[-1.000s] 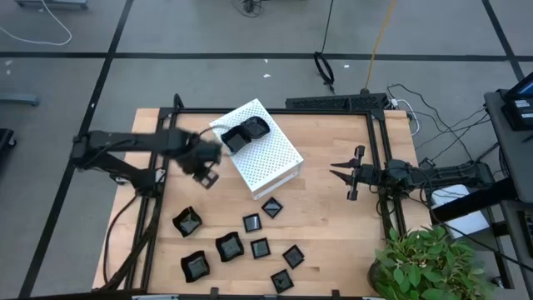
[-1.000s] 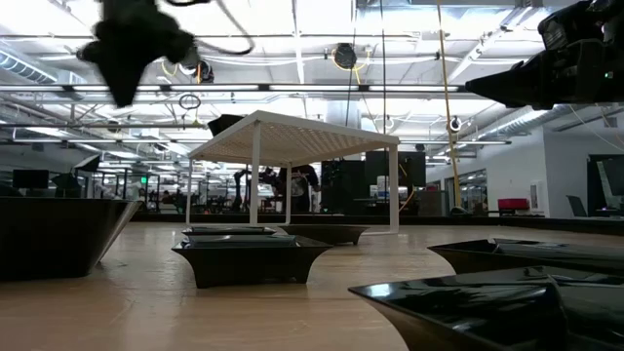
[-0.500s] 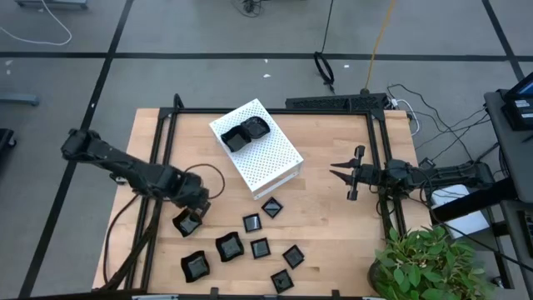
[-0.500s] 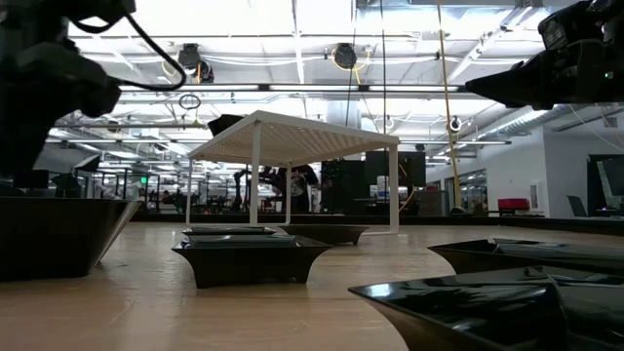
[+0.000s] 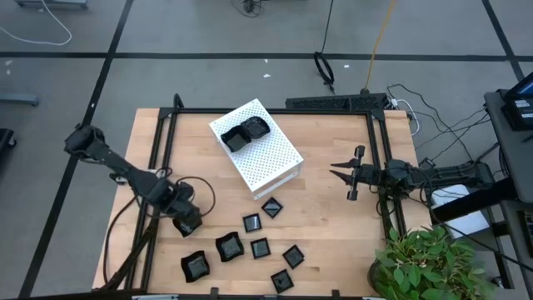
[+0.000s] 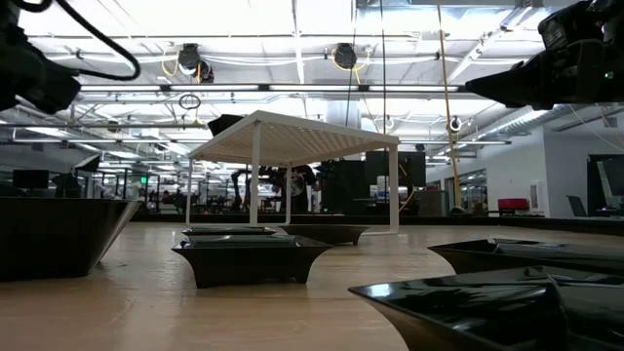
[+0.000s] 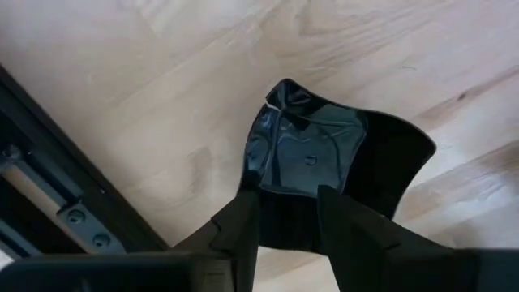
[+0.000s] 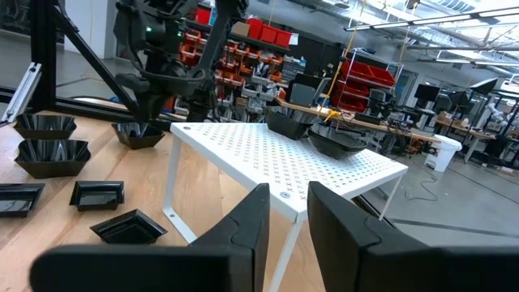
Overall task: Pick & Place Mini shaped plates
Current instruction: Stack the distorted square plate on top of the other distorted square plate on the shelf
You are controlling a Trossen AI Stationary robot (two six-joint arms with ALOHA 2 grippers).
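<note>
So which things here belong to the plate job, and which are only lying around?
Job:
- small glossy black dishes on the wood
- two black dishes on the box
- wavy black dish under the left tool
- left tool
- white perforated box

Lying about:
- green plant
- waiting right tool

White perforated box [image 5: 256, 153] at upper centre of table [image 5: 333, 225], two mini plates [image 5: 246, 133] on top, eight more plates [image 5: 250, 249] spread below it, left gripper [image 5: 186, 222] over the upper-left one of these, right gripper [image 5: 343, 173] at right edge.
</note>
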